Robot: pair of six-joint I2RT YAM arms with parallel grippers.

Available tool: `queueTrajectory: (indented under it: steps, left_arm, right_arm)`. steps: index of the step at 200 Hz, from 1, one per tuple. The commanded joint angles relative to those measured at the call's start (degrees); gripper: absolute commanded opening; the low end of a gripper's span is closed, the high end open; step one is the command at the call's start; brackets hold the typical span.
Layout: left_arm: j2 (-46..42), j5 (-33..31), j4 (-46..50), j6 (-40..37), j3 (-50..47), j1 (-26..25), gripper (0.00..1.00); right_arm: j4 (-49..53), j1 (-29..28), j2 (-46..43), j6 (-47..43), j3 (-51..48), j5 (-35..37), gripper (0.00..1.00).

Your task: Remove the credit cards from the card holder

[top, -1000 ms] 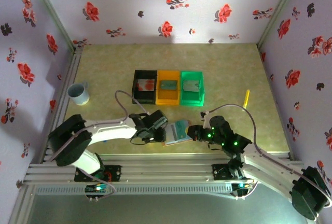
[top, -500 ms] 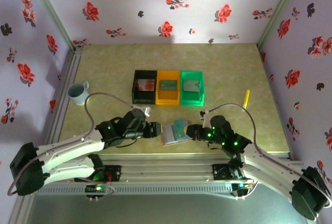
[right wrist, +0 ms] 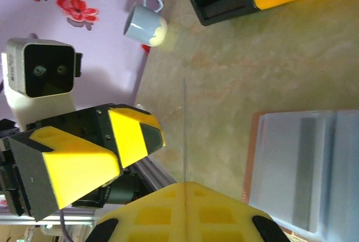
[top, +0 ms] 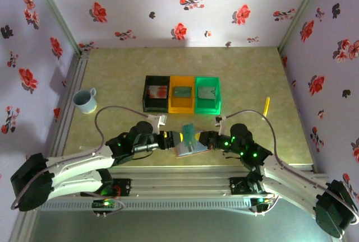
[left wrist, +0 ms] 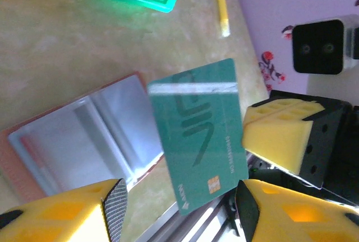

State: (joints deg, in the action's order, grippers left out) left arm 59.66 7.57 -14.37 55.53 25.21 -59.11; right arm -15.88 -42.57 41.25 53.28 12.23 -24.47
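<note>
**Surroundings.** Three bins stand in a touching row at mid-tabletop [top: 112,74]: black bin [top: 146,102], orange bin [top: 182,108], green bin [top: 208,110], from left to right. A pale card [top: 157,91] with a red blotch lies in the black bin. A darker card [top: 181,92] lies in the orange bin and a third card [top: 206,92] in the green bin. A mug [top: 85,101] stands near the left wall. A yellow marker [top: 266,106] lies to the right of the bins. All of these are well apart from the working area at the near edge.

**Task items.** The card holder [top: 189,150] lies open on the tabletop between the two arms, blue-grey inside facing up. The green credit card [left wrist: 199,141] is raised above the holder and tilted.

**End effectors.** The right end effector [right wrist: 185,189] is pressed together on one edge of the green credit card. The left end effector [left wrist: 179,213] faces it from the other side with its fingers [left wrist: 115,208] spread. The card's lower end sits between them without visible contact. The two end effectors stand near each other, with the card between them.
</note>
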Motion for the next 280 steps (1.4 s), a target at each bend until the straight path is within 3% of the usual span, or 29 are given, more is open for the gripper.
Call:
queueTrajectory:
  steps: [1,126,212,280]
  left_arm:
    - [1.37,1.14,-7.39,0.76,-0.52,-0.81,0.56]
    - [4.45,0.42,-11.91,1.69,-0.6,-2.14,0.55]
    - [3.91,0.86,-19.45,2.82,-1.98,-3.2,0.45]
    - [1.96,0.1,-19.25,3.01,-3.24,-3.19,0.33]
  right_arm:
    - [-4.06,0.31,-0.69,1.82,1.79,-1.98,0.0]
    - [-6.11,0.31,-2.4,3.59,1.53,-3.22,0.0]
    - [-6.65,0.3,-2.35,3.59,0.78,-3.66,0.0]
    - [-5.05,0.36,-2.56,2.63,0.6,-3.36,0.0]
